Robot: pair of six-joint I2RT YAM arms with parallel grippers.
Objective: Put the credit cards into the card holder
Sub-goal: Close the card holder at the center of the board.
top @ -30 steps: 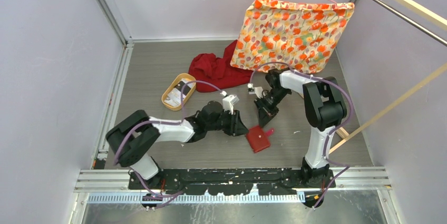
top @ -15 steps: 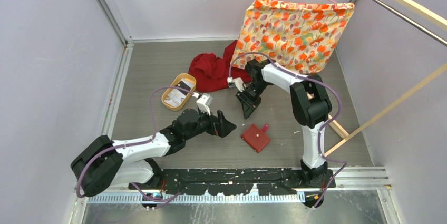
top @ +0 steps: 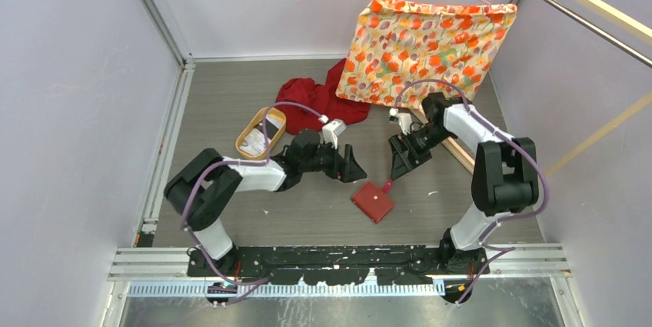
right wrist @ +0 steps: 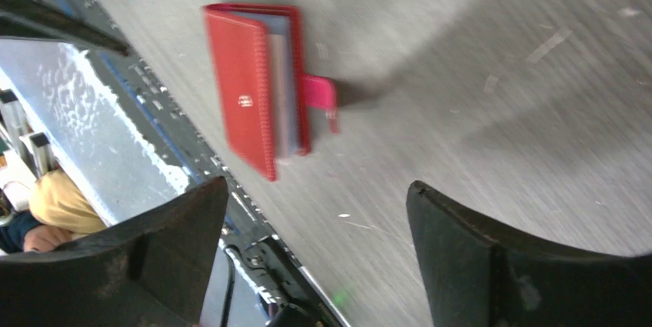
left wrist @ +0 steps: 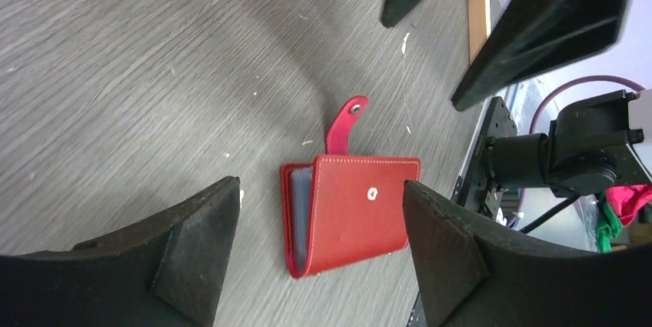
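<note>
Both spread and empty, left gripper [top: 355, 171] and right gripper [top: 398, 171] flank the closed red leather card holder [top: 373, 201] by the near edge, presumably to open it.

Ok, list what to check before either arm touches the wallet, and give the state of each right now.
1. The left gripper open with nothing held: ok.
2. The right gripper open with nothing held: ok.
3. The snap tab unfastened: ok, it sticks out loose from the card holder.
4. The card holder opened for loading: not ok, it lies folded shut.
5. The credit cards located: ok, they are in the tan tray and none is picked up.
6. Free pockets inside: cannot tell, only the sleeve edges show.
</note>
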